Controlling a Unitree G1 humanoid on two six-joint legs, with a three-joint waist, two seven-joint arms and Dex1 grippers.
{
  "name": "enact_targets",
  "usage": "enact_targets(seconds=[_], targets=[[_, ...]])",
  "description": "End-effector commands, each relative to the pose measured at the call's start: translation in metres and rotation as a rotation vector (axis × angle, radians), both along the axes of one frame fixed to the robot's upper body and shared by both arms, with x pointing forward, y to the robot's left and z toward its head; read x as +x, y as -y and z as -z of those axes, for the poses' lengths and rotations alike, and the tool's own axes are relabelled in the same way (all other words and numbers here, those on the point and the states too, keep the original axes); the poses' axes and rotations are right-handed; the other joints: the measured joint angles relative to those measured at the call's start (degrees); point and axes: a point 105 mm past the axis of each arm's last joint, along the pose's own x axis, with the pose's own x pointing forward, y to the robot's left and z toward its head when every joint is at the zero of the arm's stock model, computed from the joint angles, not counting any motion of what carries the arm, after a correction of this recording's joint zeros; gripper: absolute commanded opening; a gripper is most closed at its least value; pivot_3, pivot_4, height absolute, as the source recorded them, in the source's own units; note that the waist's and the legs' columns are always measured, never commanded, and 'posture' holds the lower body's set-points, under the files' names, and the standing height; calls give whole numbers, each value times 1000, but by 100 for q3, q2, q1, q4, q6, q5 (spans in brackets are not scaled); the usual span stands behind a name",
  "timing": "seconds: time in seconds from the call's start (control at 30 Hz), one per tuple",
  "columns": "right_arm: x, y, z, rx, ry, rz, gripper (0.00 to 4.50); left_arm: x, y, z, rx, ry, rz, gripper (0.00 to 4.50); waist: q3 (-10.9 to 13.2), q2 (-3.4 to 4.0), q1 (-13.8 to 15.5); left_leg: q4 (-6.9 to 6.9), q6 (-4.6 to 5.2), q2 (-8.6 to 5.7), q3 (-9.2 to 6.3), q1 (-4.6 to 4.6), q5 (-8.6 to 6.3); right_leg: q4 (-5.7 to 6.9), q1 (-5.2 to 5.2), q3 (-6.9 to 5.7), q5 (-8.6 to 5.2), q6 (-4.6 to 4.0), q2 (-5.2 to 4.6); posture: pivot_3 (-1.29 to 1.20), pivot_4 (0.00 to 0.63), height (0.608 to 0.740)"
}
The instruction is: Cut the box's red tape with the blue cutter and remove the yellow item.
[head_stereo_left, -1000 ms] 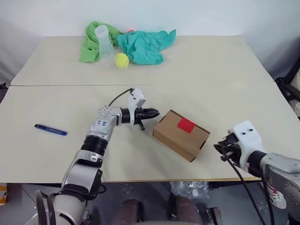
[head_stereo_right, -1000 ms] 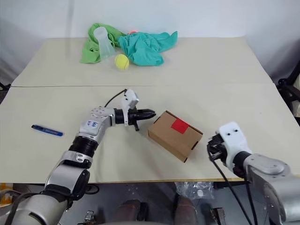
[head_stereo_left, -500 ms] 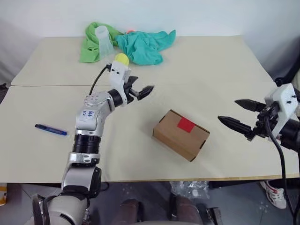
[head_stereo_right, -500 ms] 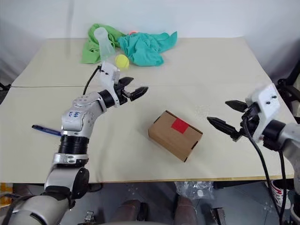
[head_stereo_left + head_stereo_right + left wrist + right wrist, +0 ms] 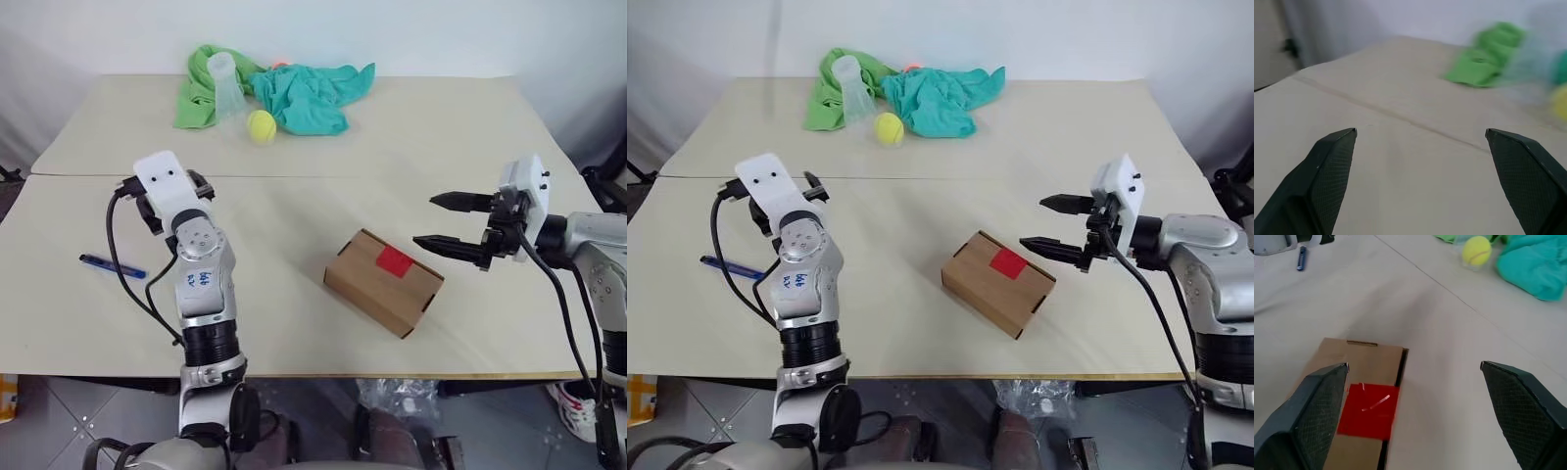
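While the box (image 5: 383,282) sits taped on my table (image 5: 441,127), both my left end effector (image 5: 1420,147) and right end effector (image 5: 443,221) gape wide, holding nothing.

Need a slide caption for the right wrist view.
Open right gripper hovers over the sealed box, red tape intact.

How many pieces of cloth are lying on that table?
2, both bunched at the far edge: a light green cloth on the left, a teal cloth beside it. More could be hidden underneath them.
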Motion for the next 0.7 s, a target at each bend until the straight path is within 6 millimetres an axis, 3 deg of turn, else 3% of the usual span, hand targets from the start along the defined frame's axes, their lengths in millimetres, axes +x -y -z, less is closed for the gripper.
enact_targets(seconds=[0.03,0.1,0.33,0.4,0.7], targets=[[1,-4,-9,-11,38,-49,4500,-16,-10,2,-130,-15,-146,4467,1,-1,20,3,-1,1,0,0,0,3,0,0,0,0,0,0,150,740],[4,-8,-9,-19,32,-68,4500,-21,-8,15,-234,-43,-181,4467,1,-2,18,7,-4,5,0,1,-2,7,-1,0,0,-1,2,0,150,740],[6,-13,-9,-32,14,-100,4500,-38,-6,38,-360,-111,-291,4467,4,-8,55,37,-12,5,-10,-9,-10,17,0,-1,1,-3,0,0,150,740],[5,-16,-9,-19,4,-117,4500,-38,-5,54,-418,-150,-301,4467,4,-8,48,39,-12,5,-10,-10,-11,18,0,-1,1,-3,-1,0,150,740],[7,-17,-6,-2,-11,-129,4500,-25,-1,87,-483,-294,-307,4467,4,-8,33,44,-14,7,-7,-7,-11,23,0,0,2,-5,1,0,150,740]])
